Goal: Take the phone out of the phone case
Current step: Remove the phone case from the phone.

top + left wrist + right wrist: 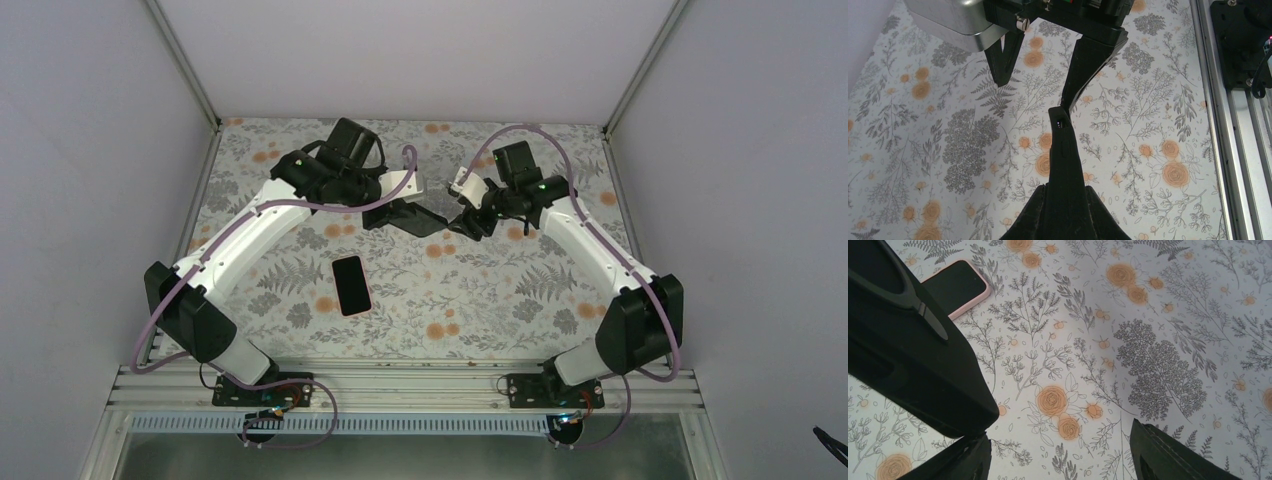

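Observation:
The phone (351,285), dark-screened with a pink edge, lies flat on the floral table in front of the arms, apart from both grippers; it also shows in the right wrist view (955,287). My left gripper (396,213) is shut on the black phone case (420,216) and holds it above the table; in the left wrist view the case (1064,150) stands edge-on between the jaws (1065,195). My right gripper (466,222) is open at the case's far end. One right finger (1093,65) touches the case's tip. In the right wrist view the case (913,365) sits against the left finger (963,460).
The floral tablecloth (480,300) covers the table. An aluminium rail (400,385) with both arm bases runs along the near edge. White walls enclose the left, back and right sides.

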You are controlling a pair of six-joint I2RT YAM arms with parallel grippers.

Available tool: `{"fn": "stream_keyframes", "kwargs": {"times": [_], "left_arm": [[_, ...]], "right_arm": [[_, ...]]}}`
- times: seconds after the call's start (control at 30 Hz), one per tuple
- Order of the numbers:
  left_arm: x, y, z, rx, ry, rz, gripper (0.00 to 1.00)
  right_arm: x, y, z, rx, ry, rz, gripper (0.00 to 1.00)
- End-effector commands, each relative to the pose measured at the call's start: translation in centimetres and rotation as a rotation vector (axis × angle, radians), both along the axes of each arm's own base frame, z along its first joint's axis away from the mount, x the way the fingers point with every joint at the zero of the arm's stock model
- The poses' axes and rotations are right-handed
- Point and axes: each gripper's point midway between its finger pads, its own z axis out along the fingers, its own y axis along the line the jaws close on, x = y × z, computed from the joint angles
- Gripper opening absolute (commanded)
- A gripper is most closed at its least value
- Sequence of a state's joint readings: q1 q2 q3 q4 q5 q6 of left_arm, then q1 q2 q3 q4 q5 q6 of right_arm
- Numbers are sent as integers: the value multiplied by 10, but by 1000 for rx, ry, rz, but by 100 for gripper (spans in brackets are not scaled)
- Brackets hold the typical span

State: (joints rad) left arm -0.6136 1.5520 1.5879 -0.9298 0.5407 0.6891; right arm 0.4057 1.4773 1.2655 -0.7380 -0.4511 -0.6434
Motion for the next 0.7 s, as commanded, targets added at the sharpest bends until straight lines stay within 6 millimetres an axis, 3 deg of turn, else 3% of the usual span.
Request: {"fn": "stream_keyframes", "kwargs": {"times": [0.0,0.37,0.53,0.67], "left_arm": [[-18,-14,13,-74,40,-97,2],[-37,-18,10,-63,73,-155,2],[-41,-20,6,-72,90,-176,2],[-50,-22,14,-104,102,-223,2]], "right_arm": [[26,13,34,70,-117,-26,72],[54,15,43,77,-163,-60,72],[36,31,60,158,-120,52,73],[13,42,65,222,-68,170,76]]}}
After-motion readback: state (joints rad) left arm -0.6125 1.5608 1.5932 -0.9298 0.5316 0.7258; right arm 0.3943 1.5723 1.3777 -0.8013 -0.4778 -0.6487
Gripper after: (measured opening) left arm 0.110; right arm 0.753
